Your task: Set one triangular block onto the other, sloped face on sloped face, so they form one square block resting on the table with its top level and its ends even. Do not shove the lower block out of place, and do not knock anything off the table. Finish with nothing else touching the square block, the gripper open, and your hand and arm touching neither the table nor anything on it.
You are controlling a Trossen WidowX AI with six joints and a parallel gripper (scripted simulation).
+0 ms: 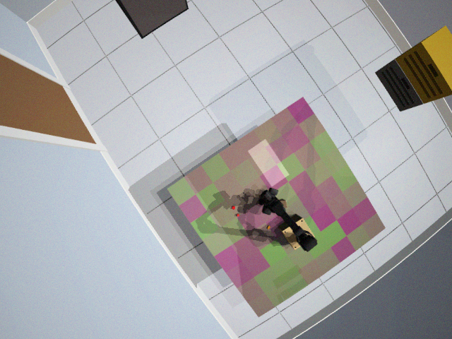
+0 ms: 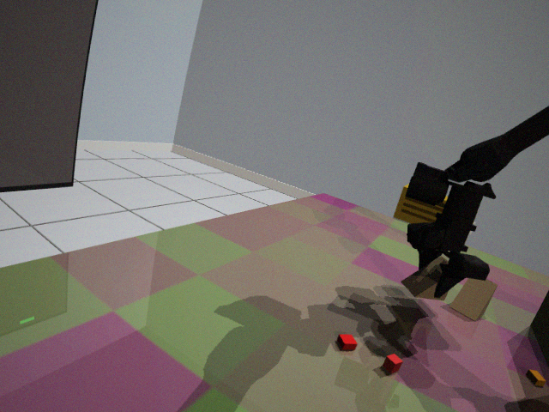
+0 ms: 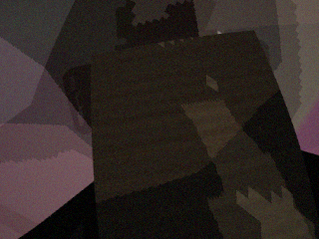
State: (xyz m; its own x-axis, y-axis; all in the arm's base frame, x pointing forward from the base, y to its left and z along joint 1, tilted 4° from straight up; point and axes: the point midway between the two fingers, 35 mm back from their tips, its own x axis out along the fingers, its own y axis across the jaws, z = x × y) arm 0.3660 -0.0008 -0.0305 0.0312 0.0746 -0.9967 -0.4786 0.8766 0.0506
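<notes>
Exterior view: tan block (image 2: 419,282) (image 3: 150,124) in claw (image 1: 267,200) (image 2: 433,279) (image 3: 194,170).

Grey walls (image 2: 354,88) — white tiled floor (image 1: 175,91) — brown door (image 1: 39,98)

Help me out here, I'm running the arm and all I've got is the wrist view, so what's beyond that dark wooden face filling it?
Observer: The exterior view shows a second wooden block on the table, beside the hand.
Operator: Any small stuff around that I can't see?
Observer: Yes, two red blocks lie on the table, one and another close by.
Operator: Anything else?
Observer: A small orange block lies nearer the arm's wooden base plate.
</notes>
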